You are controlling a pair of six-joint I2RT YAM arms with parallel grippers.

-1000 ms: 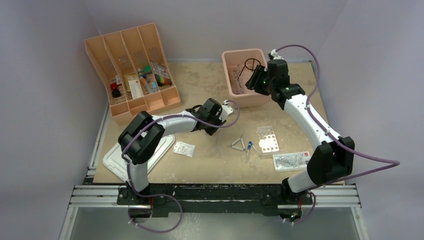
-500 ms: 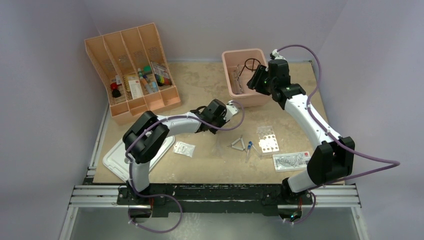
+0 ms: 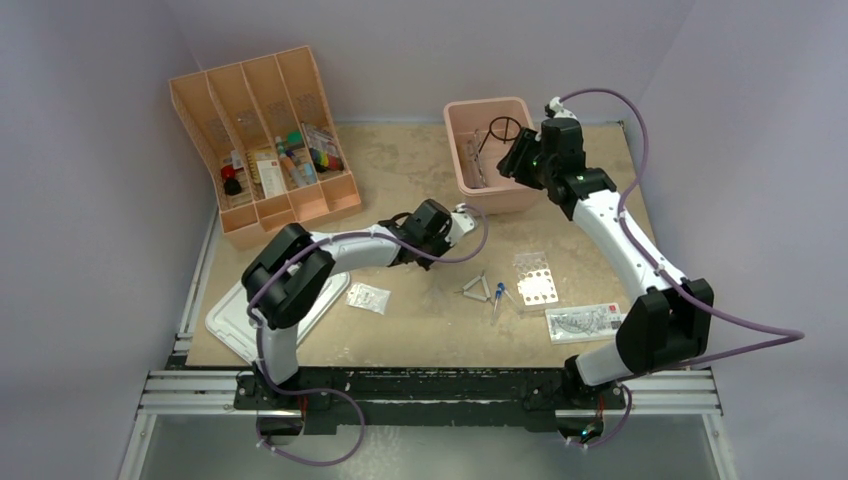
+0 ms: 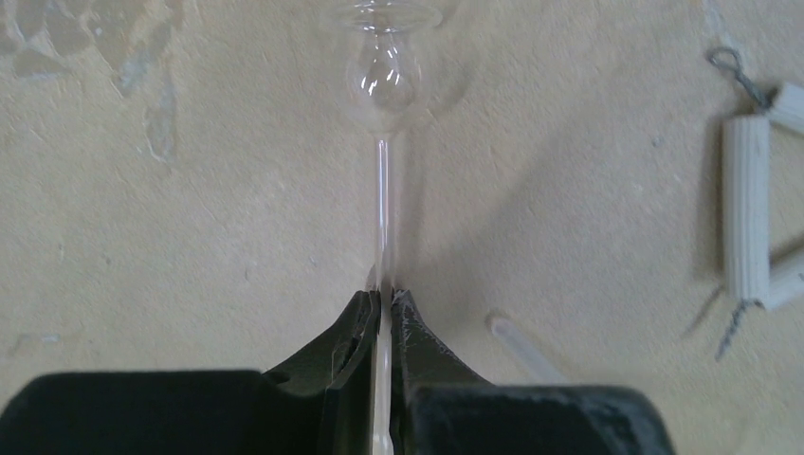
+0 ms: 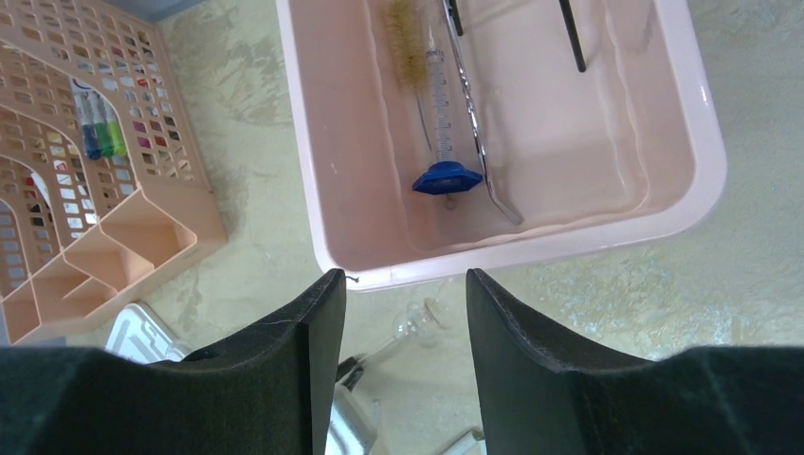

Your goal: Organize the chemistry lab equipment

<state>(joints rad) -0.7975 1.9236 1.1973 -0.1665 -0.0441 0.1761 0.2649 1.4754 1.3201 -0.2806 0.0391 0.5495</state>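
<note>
1. Your left gripper (image 4: 384, 296) is pinched narrow on the thin stem of the glass funnel (image 4: 382, 81). The bulb points away over the table (image 4: 171, 209); you cannot tell whether it rests there.
2. Your right gripper (image 5: 406, 284) stands wide, nothing between its fingers, above the near wall of the pink tub (image 5: 654, 104).
3. Inside the tub lie a measuring cylinder, a brush (image 5: 406, 43) and forceps (image 5: 474, 123).

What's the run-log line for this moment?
left gripper: shut on clear glass funnel stem | right gripper: open, over pink tub near rim | clear well rack: on table
</note>
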